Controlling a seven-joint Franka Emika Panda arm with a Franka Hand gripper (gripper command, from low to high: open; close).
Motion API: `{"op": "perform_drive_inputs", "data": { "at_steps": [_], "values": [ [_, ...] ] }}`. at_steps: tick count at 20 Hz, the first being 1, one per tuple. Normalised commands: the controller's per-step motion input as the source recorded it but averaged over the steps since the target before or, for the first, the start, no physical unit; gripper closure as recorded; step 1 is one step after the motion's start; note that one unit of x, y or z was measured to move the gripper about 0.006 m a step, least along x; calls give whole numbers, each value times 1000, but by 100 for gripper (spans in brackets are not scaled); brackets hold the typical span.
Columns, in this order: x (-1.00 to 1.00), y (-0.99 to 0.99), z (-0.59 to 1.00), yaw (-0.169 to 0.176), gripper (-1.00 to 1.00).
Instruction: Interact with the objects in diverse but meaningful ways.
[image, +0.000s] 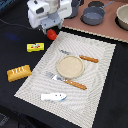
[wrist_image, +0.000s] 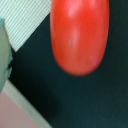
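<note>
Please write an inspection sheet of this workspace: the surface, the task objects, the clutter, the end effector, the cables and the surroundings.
Surface: black table with a pale woven placemat on it.
Job's things: red tomato under the arm, filling the wrist view; yellow box and bread loaf on the black table; white-and-blue fish on the placemat.
Clutter: tan plate with wooden-handled cutlery beside it.
End effector: directly over the tomato; fingers open.
Cables: a dark one from the table's left edge toward the robot base.
Surroundings: grey pot on a brown board behind the placemat.
</note>
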Motion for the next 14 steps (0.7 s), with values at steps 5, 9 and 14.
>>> {"op": "perform_drive_inputs", "data": {
  "at_steps": [5, 9, 14],
  "values": [
    [-171, -627, 87, 0, -100],
    [-324, -846, -12, 1, -100],
    [-371, -607, -142, 82, -100]
  ]
}}
